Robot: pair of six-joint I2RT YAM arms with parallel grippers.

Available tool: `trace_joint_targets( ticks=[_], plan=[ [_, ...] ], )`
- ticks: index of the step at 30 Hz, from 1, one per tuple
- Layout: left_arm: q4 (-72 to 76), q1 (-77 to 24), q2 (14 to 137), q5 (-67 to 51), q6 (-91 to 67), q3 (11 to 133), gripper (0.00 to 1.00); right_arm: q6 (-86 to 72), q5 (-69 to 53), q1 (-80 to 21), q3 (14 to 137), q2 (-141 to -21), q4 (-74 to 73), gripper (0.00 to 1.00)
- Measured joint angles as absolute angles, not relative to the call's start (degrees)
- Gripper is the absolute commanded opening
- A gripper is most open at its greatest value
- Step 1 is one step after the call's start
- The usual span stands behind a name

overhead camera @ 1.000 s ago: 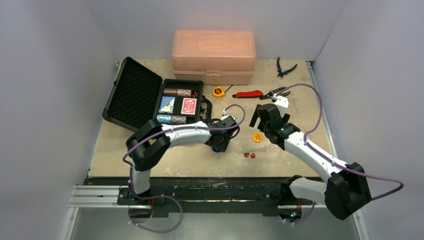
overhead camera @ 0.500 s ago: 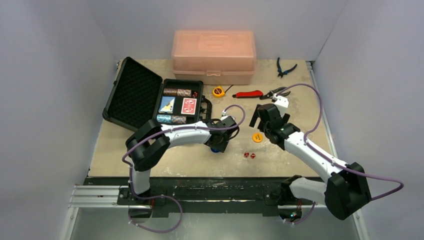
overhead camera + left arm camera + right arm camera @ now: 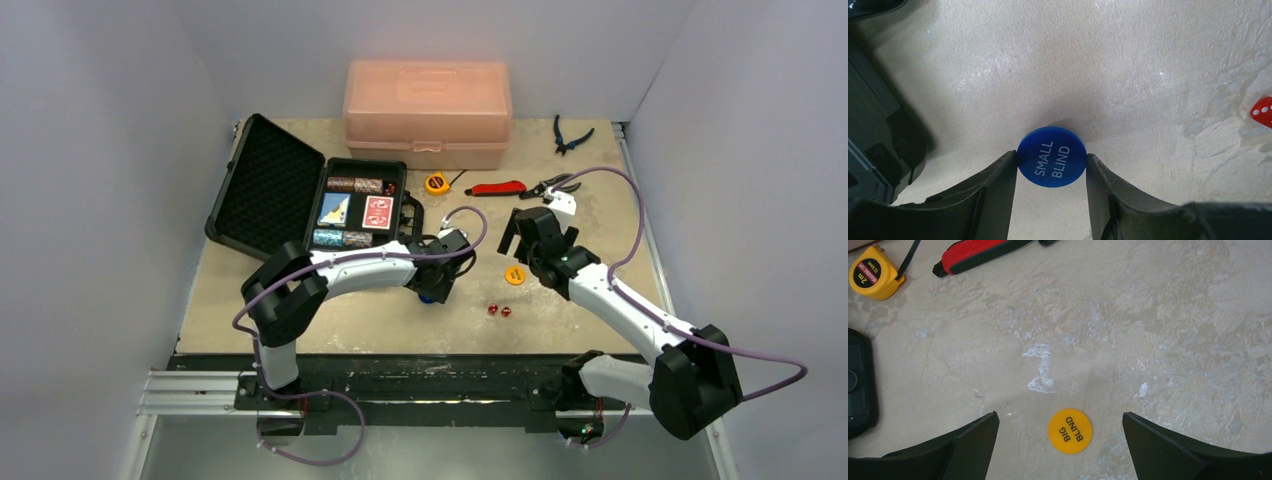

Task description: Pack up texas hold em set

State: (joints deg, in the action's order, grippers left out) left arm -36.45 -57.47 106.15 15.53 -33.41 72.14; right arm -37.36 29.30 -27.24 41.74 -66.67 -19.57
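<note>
The briefcase [image 3: 262, 188] lies open at the far left of the tabletop [image 3: 590, 200]. Its lid is thrown back to the left and its handle faces right, so its long axis runs near to far. Chips [image 3: 356, 185] and card decks [image 3: 377, 211] sit in its tray. We judge the step in hand to be gathering the loose discs. Our left fingers [image 3: 993, 190] clench the blue disc [image 3: 1051, 165] by its rim, lettered face up, just near-right of the case; being round, it has no long axis. The next move calls for a carry far-left into the tray. Our right fingers [image 3: 973, 440] stand released, hovering beyond the yellow disc [image 3: 1070, 431]. Two red dice [image 3: 499, 310] lie just nearer.
</note>
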Motion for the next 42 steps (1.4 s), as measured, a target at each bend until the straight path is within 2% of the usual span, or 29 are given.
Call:
trace_joint_targets(
  ticks=[42],
  plan=[
    [-42.65, -57.39, 97.78, 21.47, -30.61, 73.82, 0.32, -37.23, 28.84, -26.94, 41.74, -66.67, -19.25, 0.99]
  ],
)
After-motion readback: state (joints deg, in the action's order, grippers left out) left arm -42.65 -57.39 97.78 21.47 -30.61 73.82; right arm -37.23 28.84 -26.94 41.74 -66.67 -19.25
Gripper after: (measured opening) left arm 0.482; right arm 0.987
